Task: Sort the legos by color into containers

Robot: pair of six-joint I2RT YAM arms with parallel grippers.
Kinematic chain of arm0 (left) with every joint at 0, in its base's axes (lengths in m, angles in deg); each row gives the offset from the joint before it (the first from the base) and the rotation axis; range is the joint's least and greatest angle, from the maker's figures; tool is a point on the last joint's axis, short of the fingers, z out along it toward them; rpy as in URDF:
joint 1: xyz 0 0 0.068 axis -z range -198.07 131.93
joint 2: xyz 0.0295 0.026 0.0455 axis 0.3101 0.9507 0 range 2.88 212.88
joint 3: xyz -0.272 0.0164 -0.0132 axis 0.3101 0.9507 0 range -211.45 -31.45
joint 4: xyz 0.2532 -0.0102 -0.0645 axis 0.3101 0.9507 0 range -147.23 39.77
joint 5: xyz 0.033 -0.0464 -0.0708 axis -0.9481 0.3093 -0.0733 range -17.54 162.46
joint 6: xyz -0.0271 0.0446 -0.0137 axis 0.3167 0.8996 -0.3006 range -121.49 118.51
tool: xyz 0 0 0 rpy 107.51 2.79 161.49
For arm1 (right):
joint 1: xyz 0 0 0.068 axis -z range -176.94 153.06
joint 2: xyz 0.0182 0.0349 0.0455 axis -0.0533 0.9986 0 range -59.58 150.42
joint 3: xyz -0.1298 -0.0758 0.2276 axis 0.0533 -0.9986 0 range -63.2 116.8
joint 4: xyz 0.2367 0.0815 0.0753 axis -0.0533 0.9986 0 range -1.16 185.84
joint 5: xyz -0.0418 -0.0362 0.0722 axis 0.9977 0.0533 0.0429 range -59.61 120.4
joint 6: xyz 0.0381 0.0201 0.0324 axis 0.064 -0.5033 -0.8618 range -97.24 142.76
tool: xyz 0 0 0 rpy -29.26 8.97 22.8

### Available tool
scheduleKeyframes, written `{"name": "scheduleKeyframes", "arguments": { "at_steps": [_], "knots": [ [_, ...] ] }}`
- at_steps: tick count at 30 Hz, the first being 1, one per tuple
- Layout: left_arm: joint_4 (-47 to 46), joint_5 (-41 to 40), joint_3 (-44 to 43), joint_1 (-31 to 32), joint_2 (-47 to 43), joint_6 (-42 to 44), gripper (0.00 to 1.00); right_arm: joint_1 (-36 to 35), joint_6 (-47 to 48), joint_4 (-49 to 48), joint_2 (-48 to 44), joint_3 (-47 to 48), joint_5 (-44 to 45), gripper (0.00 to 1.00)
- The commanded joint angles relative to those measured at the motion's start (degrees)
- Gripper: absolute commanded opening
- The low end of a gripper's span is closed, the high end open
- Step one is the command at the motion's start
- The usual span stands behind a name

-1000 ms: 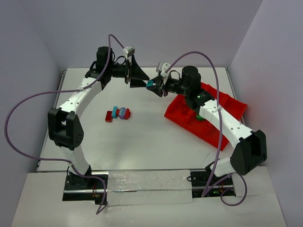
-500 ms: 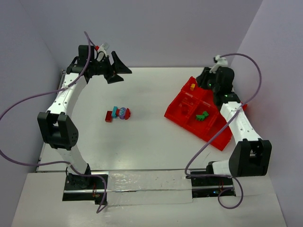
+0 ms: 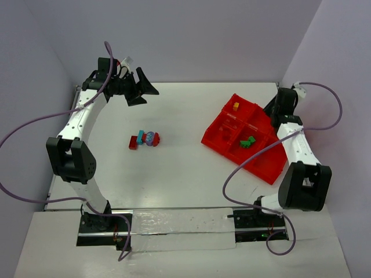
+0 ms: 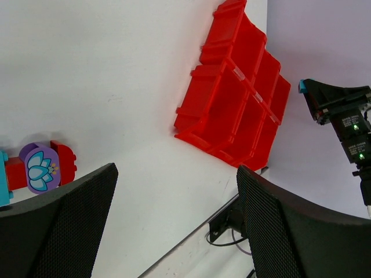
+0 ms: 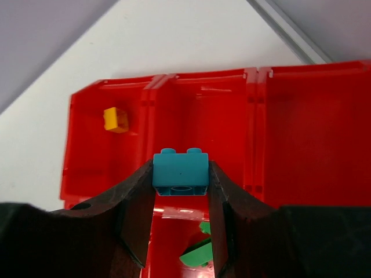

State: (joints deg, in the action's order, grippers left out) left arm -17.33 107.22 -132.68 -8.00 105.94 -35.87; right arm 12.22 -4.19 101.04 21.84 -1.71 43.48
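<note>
**Right gripper** point(image 5: 181, 188): the two dark fingers point(image 5: 136, 208) were clamped on the side faces of a teal brick point(image 5: 180, 171). The brick sat level at the fingertips, studs up, with its hollow underside showing.

Beyond the tips lay the red tray point(image 5: 203, 75), its dividers running away from the fingers.
- To the left of the fingers, one compartment held a yellow brick point(image 5: 116, 119).
- Just under the fingertips, green bricks point(image 5: 197, 253) lay in a nearer compartment.
- In the top view this gripper point(image 3: 275, 105) appeared to hang at the tray's point(image 3: 266, 165) far right corner. Whether the brick was over a compartment or just over the rim could not be told.
- The side wall point(image 3: 342, 69) stood close behind the arm, and open white table point(image 3: 185, 174) lay past the tray's rim.

**Left gripper** point(image 4: 174, 174): the mesh-faced fingers point(image 4: 75, 220) stood wide apart and held nothing.
- Near the left finger, touching one another, lay a rounded purple piece point(image 4: 40, 168) printed with a pale lotus flower, a red brick point(image 4: 65, 164) and the edge of another teal brick point(image 4: 2, 185).
- Bare table filled the gap between the fingers.
- The tray point(image 4: 232, 75) lay well beyond them.
- In the top view this gripper point(image 3: 145, 90) hung near the table's far edge, well apart from the loose cluster point(image 3: 145, 139).
</note>
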Motion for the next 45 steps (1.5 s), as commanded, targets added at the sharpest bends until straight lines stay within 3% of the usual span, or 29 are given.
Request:
{"name": "scheduleKeyframes", "arguments": {
  "at_steps": [1, 2, 4, 6, 8, 11, 17, 25, 32, 39, 45],
  "knots": [
    [0.53, -0.23, -0.73, 0.22, -2.91, 1.32, 0.91, 0.32, -1.33, 0.99, 3.93, 2.92, 2.72, 0.13],
    [0.53, -0.15, -0.65, 0.22, -2.95, 1.41, 0.91, 0.32, -1.50, 0.99, 5.42, 3.46, 2.14, 0.19],
    [0.69, -0.14, -0.63, 0.22, -2.96, 1.50, 0.91, 0.32, -1.84, 0.91, 7.12, 4.04, 1.88, 0.44],
    [0.75, -0.05, -0.46, 0.22, -3.13, 1.55, 0.91, 0.36, -2.14, 0.27, 7.98, 4.16, 1.35, 0.54],
    [0.88, -0.13, -0.38, 0.22, -3.21, 1.75, 0.91, 0.33, -2.30, -0.29, 8.56, 4.50, 0.78, 0.71],
    [1.12, -0.37, -0.28, 0.22, -3.22, 1.98, 0.91, 0.24, -1.99, -0.39, 8.65, 5.60, -0.54, 0.82],
    [1.59, -2.45, 0.31, 0.22, -3.69, 2.48, 0.90, -0.38, 0.09, 0.08, 6.01, 8.39, -2.27, 0.84],
    [1.08, -2.31, 1.68, 0.22, -5.18, 2.06, 0.91, -1.35, 2.21, 2.71, 8.39, 10.32, 2.57, 0.83],
    [2.09, -2.04, 2.10, 0.22, -5.48, 2.98, 0.90, -1.35, 1.66, 3.13, 11.05, 8.76, 3.00, 0.75],
    [2.25, -3.10, 2.53, 0.22, -5.84, 3.28, 0.90, -1.85, 2.08, 2.45, 8.21, 9.49, -3.71, 0.75],
    [4.53, -12.12, 2.71, 0.22, -5.24, 2.94, 0.89, -10.40, 5.19, 3.07, 4.13, 12.68, -7.93, 0.75]
  ]
}}
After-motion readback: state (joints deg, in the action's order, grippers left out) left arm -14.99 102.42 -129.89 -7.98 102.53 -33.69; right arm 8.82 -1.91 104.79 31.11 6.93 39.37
